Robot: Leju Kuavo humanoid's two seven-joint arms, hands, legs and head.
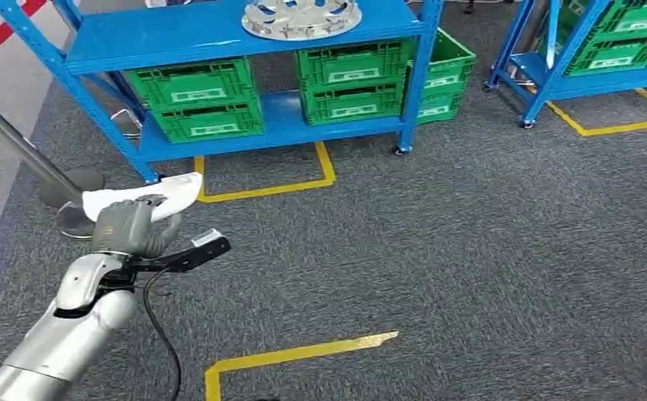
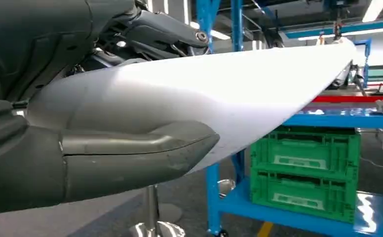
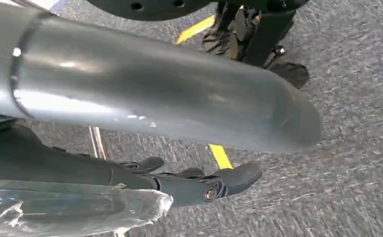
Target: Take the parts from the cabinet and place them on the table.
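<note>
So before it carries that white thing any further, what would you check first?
1. Left hand grips the white part: ok, thumb under it, fingers over.
2. Part level: cannot tell.
3. Right hand free: cannot tell; something clear and shiny lies beside it.
4. Carpet ahead bare: ok.
5. Table in sight: not ok; blue shelves with green crates lie ahead.

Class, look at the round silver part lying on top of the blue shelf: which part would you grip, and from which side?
Grip the round silver part at its near rim, coming from the front. It lies flat on the blue shelf close to the front edge, so that rim looks easiest to reach; probably a thumb-over, fingers-under pinch.
</note>
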